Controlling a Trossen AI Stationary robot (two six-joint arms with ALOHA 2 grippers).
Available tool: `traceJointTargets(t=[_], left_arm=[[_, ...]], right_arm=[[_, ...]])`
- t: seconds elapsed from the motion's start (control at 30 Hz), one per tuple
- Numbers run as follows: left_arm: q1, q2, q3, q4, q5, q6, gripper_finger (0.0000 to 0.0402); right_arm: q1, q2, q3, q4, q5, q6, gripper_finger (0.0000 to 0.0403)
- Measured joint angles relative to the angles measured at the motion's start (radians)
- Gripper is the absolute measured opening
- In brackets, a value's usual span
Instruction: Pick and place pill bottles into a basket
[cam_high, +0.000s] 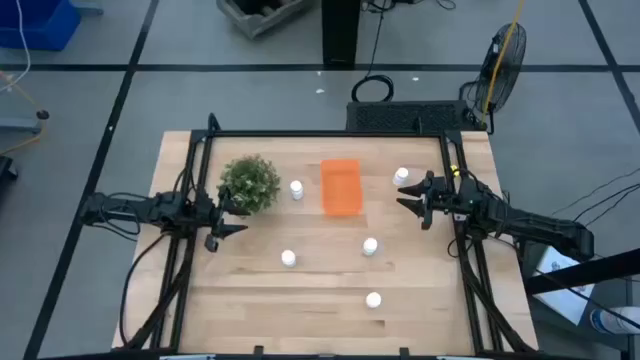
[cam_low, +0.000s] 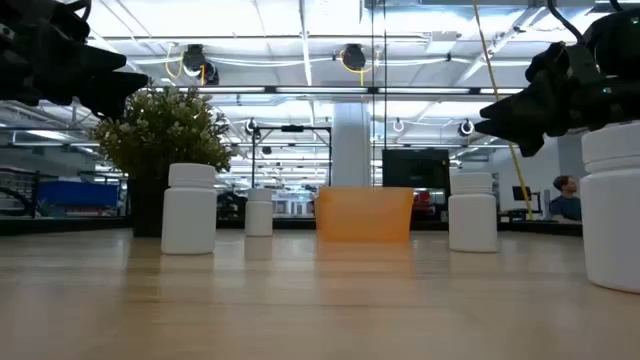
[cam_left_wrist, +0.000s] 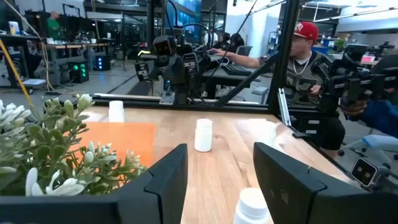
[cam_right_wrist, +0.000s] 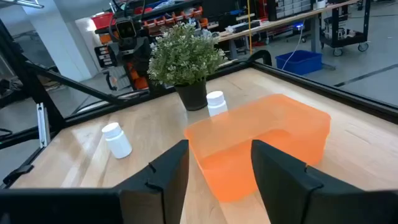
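Note:
Five white pill bottles stand upright on their bases on the wooden table: one (cam_high: 296, 189) between the plant and the basket, one (cam_high: 401, 177) at the far right, one (cam_high: 369, 246) in the middle, one (cam_high: 288, 259) to the near left, one (cam_high: 373, 299) nearest. The orange basket (cam_high: 341, 186) rests on the table at the far middle and holds nothing. My left gripper (cam_high: 228, 213) is open beside the plant, above the table. My right gripper (cam_high: 412, 199) is open, right of the basket (cam_right_wrist: 261, 146), near the far-right bottle.
A bushy green plant (cam_high: 249, 183) in a dark pot stands left of the basket, close to my left gripper. Black frame rails (cam_high: 330, 135) run along the table's far and side edges. People sit beyond the table (cam_left_wrist: 305, 56).

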Motion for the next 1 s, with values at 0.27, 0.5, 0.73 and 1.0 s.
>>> traceJointTargets(t=[0.27,0.5,0.73,1.0], left_arm=[[0.000,0.000,0.000,0.000,0.000,-0.001,0.0186],[0.000,0.000,0.000,-0.001,0.000,0.005,0.0186],[0.000,0.000,0.000,-0.001,0.001,0.001,0.0186],[0.000,0.000,0.000,-0.002,0.001,0.021,0.0186]], right_arm=[[0.000,0.000,0.000,0.000,0.000,0.000,0.0164],[0.000,0.000,0.000,-0.014,-0.001,0.000,0.0164],[0.000,0.000,0.035,0.016,0.122,0.023,0.0164],[0.000,0.144,0.333,-0.283,0.340,-0.063,0.0164]])
